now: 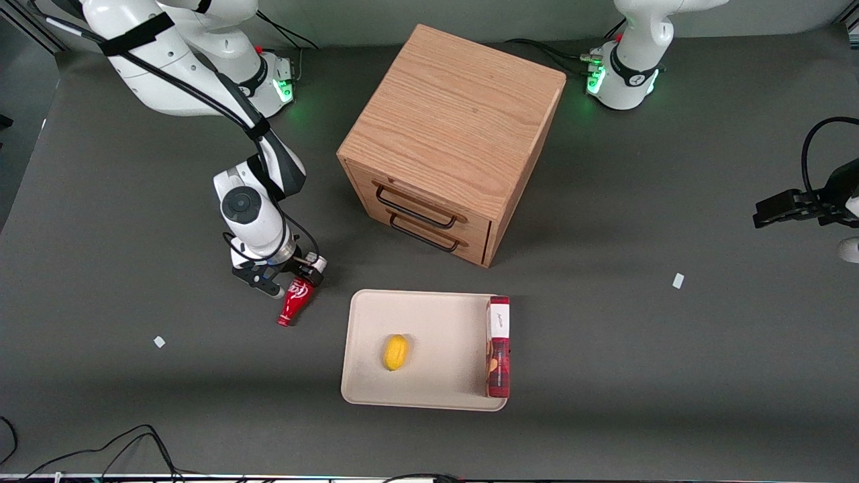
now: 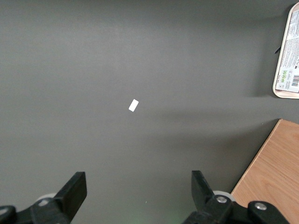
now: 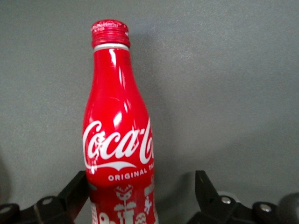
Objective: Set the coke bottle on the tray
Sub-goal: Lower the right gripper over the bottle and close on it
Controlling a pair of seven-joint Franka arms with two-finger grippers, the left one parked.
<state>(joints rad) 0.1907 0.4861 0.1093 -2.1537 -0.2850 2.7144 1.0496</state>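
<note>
Straddling the coke bottle (image 1: pixel 295 302) at lower left of the front frame, the end effector (image 1: pixel 290 285) stands wide, one finger (image 3: pixel 74 191) touching it. Tray (image 1: pixel 429 315) lies just beside, at lower centre, on the counter (image 1: pixel 671 376).

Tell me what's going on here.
The right arm's gripper is down at the coke bottle, which lies on the table beside the tray, toward the working arm's end. In the wrist view the fingers are open with the bottle between them, one finger close against it and a gap at the other. The tray holds a yellow fruit and a red box.
</note>
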